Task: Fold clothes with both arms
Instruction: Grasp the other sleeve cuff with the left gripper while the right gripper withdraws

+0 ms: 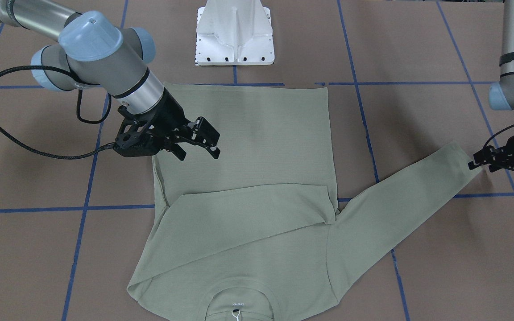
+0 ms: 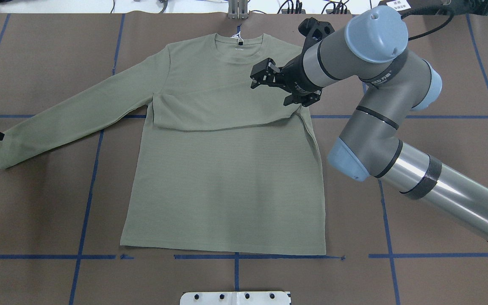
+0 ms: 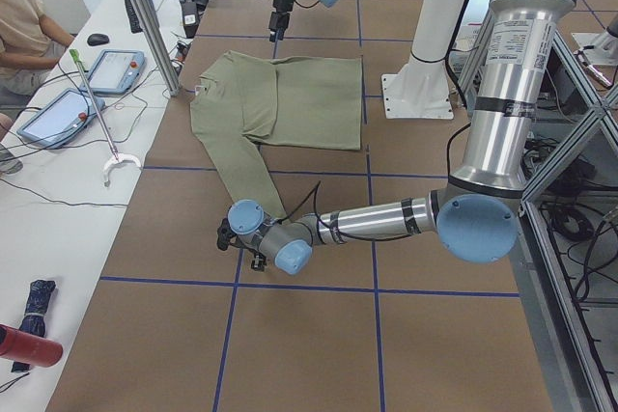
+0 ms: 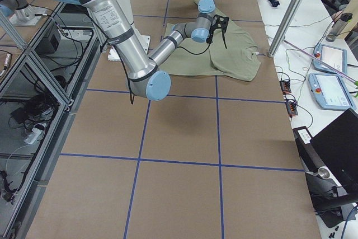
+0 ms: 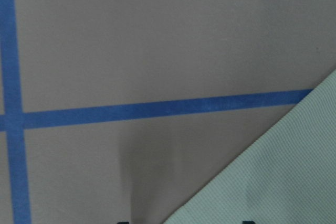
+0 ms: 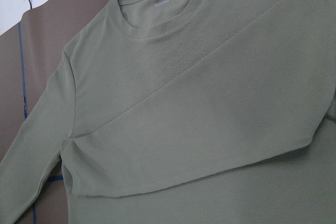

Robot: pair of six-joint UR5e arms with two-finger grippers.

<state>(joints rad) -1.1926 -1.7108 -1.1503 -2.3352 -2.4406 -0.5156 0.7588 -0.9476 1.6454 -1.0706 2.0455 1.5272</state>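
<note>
Here, in the front-facing view, the shirt (image 1: 257,147) is lying flat on the desk (image 1: 417,267), neck away from the robot. One sleeve (image 1: 248,209) is lying folded across the chest and the other sleeve (image 1: 400,200) is stretching out sideways. The right fingers (image 1: 208,136) are hovering wide apart over the body panel, holding nothing. The left fingers (image 1: 480,159) are sitting at the outstretched cuff (image 1: 462,154), and they are not pinching it yet. From overhead, the hem (image 2: 227,250) is running straight. The left wrist camera is showing only a corner of sleeve cloth (no clear fingertips). The knit is looking light, limp and stretchy, so it will probably sag and drag unless taken at the cuff edge.
</note>
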